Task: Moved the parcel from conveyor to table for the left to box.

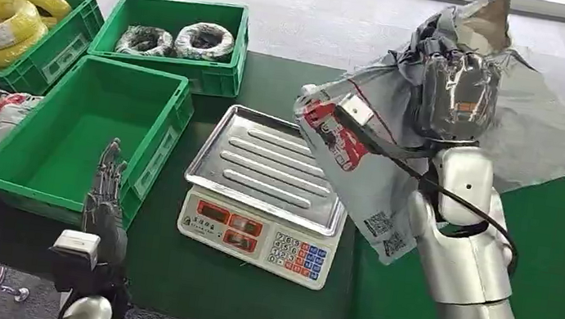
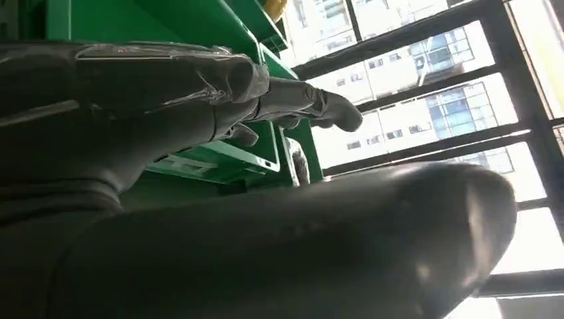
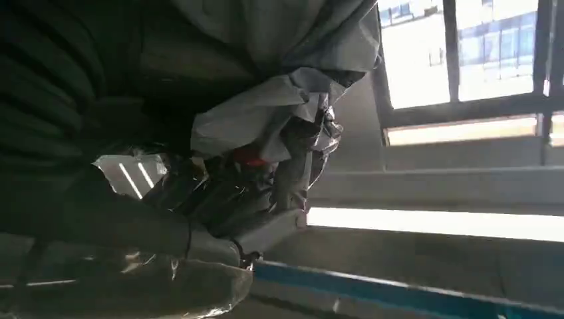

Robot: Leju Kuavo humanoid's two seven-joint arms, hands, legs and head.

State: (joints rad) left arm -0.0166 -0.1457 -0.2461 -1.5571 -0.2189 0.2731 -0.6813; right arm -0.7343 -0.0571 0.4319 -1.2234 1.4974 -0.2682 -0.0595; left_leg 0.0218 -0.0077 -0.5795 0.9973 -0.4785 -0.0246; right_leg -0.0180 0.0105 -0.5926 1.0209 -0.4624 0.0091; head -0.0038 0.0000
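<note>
Two parcels (image 1: 363,149), three green crates (image 1: 76,132)

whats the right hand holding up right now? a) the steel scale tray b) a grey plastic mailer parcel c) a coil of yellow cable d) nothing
b: in the head view the right hand grips a grey plastic mailer parcel raised above the scale, while the yellow cable coils lie in a far green bin.
</note>
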